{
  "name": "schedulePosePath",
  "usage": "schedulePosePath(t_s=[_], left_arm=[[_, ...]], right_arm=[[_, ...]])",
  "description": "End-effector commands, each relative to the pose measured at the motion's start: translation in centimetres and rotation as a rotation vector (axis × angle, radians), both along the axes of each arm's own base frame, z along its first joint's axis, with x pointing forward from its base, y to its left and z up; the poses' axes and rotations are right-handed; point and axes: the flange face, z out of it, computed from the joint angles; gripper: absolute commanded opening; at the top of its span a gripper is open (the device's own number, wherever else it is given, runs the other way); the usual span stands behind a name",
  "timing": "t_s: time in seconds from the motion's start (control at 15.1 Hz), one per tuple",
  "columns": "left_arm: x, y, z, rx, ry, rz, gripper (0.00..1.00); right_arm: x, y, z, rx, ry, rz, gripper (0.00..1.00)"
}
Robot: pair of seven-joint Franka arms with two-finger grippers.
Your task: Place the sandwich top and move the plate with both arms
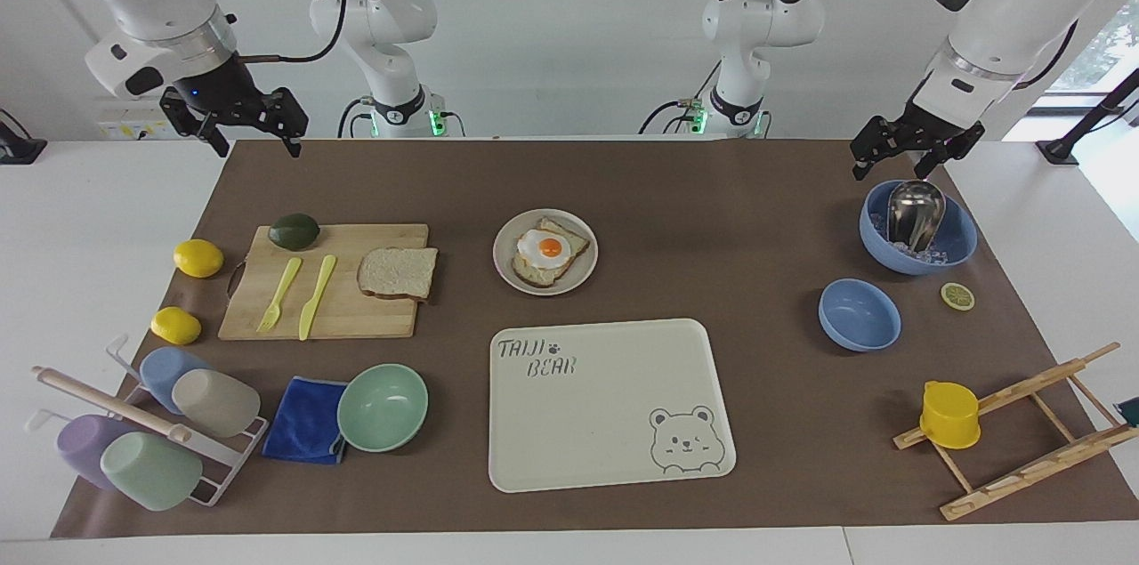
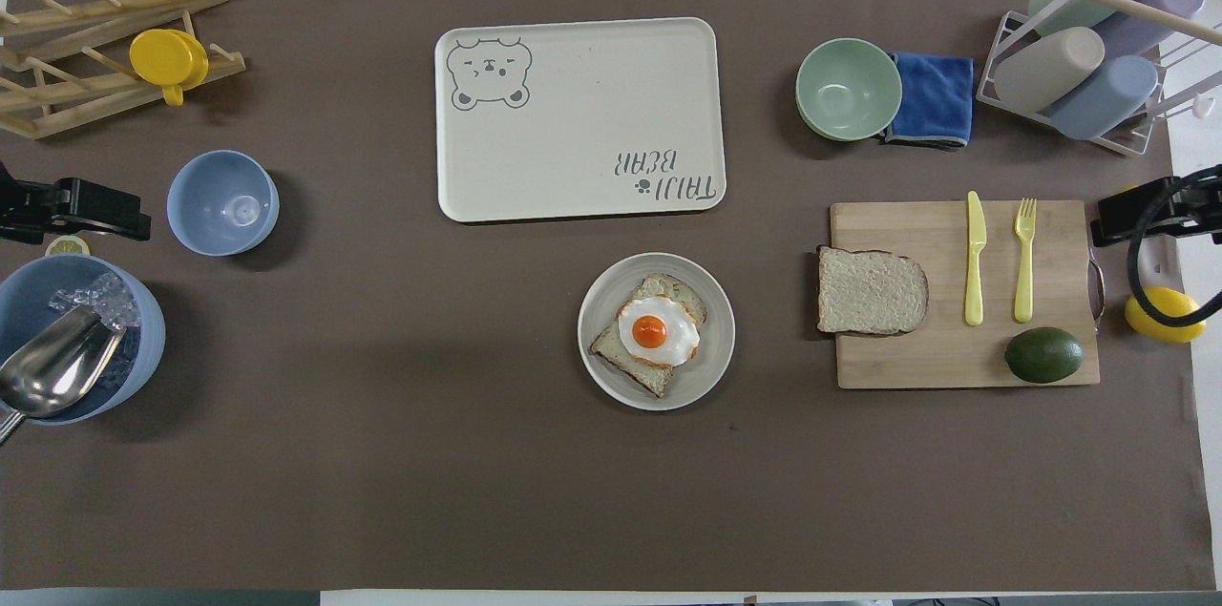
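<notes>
The sandwich top, a plain pale bread slice, lies on the wooden cutting board at the board's end toward the plate; it also shows in the overhead view. The round beige plate sits mid-table and holds a bread slice with a fried egg; the plate shows from above too. My right gripper hangs open and empty over the table's edge at the right arm's end. My left gripper hangs open and empty over the table beside the ice bowl. Both arms wait.
The cream bear tray lies farther from the robots than the plate. A mint bowl, a blue cloth and a cup rack stand beside it. The board carries a knife, a fork and an avocado. A blue bowl and a wooden rack are at the left arm's end.
</notes>
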Motion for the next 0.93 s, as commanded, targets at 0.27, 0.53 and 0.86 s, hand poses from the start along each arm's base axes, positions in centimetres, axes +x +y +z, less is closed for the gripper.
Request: schedulePosePath(t_s=[0.27,0.53,0.86], left_arm=[[-0.4,0.3,0.5,0.016,-0.013,-0.006,1.0],[-0.4,0.3,0.4,0.016,-0.01,-0.006,1.0],[-0.4,0.3,0.4,0.016,-0.012,-0.006,1.0]], right_arm=[[0.2,0.0,-0.3,-0.019,0.009,0.006,1.0],[0.5,4.9,-1.4,-0.06,0.001,0.138,1.0],[2.0,14.9,-8.9,-0.256,0.056,0.073,1.0]])
